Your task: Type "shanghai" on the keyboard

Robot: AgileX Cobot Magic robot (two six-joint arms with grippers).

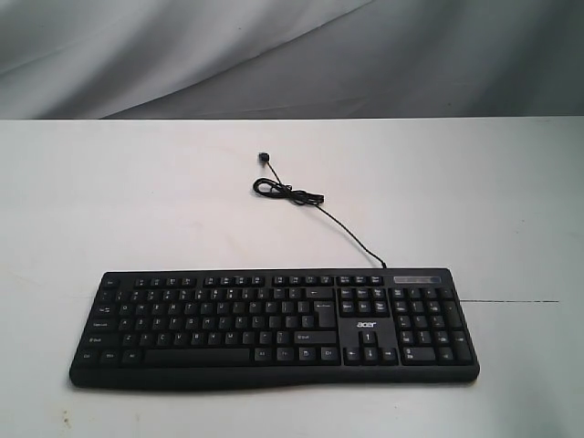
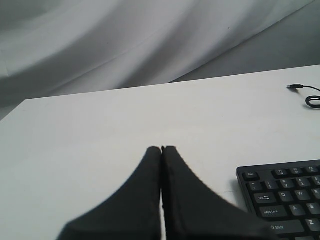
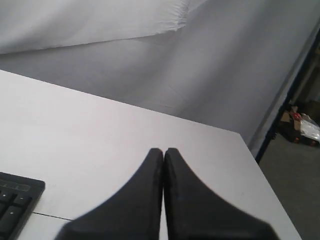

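Observation:
The wide black keyboard with white legends and an "acer" logo lies near the front of the white table, its thin black cable coiling away behind it. Neither arm shows in the exterior view. My left gripper is shut with nothing in it, above bare table beside the keyboard's Esc-side corner. My right gripper is also shut and empty, over bare table past the keyboard's other end.
The white table ends at a grey cloth backdrop. Its side edge runs close to the right gripper, with floor and clutter beyond. The cable's plug lies on the table behind the keyboard.

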